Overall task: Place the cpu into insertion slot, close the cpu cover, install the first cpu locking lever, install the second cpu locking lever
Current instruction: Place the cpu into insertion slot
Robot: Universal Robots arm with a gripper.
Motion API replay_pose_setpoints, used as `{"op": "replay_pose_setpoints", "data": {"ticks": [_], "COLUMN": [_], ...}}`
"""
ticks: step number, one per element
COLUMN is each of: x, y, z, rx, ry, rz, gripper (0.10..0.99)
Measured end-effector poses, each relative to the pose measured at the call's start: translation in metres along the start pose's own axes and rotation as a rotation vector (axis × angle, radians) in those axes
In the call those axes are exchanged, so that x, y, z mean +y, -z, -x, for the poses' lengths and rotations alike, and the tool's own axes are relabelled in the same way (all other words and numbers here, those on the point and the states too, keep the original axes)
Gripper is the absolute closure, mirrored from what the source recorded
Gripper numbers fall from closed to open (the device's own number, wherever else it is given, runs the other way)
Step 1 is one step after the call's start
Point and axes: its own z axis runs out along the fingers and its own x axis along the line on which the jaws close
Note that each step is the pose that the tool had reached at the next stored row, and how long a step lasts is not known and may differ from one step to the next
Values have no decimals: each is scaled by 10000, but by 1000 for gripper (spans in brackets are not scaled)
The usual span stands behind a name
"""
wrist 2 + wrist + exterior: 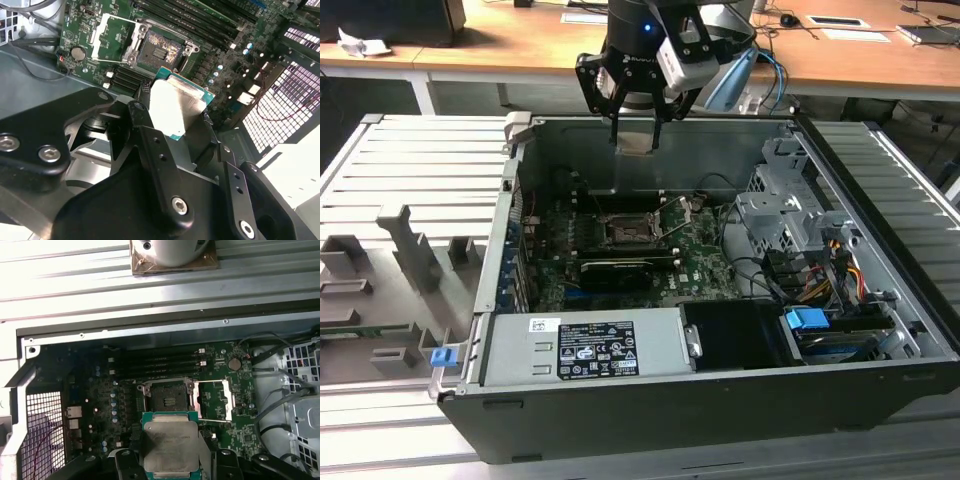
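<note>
My gripper (pixel 638 132) is shut on the cpu (pixel 638 146), a pale silvery square plate with a green edge. It hangs above the open computer case, over the board. In both wrist views the cpu (pixel 170 445) (pixel 176 107) sits between the black fingers (pixel 128 463). The insertion slot (pixel 624 230) (pixel 167 397) (pixel 159 50) lies on the green board below, open and bare, with a dark centre. The cpu cover (pixel 215 400) (pixel 112 36) is swung open beside the slot. A thin metal locking lever (pixel 107 60) runs along the cover's edge.
A long black card (pixel 615 268) lies just in front of the slot. Memory sticks (pixel 160 362) run behind it. A grey labelled power supply (pixel 585 345) fills the case front. A drive cage (pixel 785 215) and cables stand on the exterior view's right, a grey fixture tray (pixel 400 250) on its left.
</note>
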Motion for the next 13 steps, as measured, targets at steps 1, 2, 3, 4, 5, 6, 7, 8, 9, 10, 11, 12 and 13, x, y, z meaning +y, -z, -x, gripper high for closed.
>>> {"op": "replay_pose_setpoints", "data": {"ticks": [1, 2, 3, 4, 5, 6, 7, 8, 9, 10, 11, 12, 13], "x": [0, 0, 0, 0, 0, 0, 0, 0, -1, -1, -1, -1, -1], "y": [-1, -1, -1, -2, -3, -4, -4, -5, -6, -8, -9, -12, -17], "z": [0, 0, 0, 0, 0, 0, 0, 0, 0, 0, 0, 0, 0], "rx": [-1, -4, -7, -14, -20, -27, -33, -40, -48, -56, -61, -68, -73], "ry": [-22, -41, -79, -158, -227, -303, -374, -451, -529, -621, -684, -751, -813], "rz": [0, 1, 1, 2, 4, 6, 7, 9, 10, 12, 14, 16, 16], "gripper": [557, 557, 557, 557, 557, 557, 557, 557, 557, 557, 557, 557, 557]}}
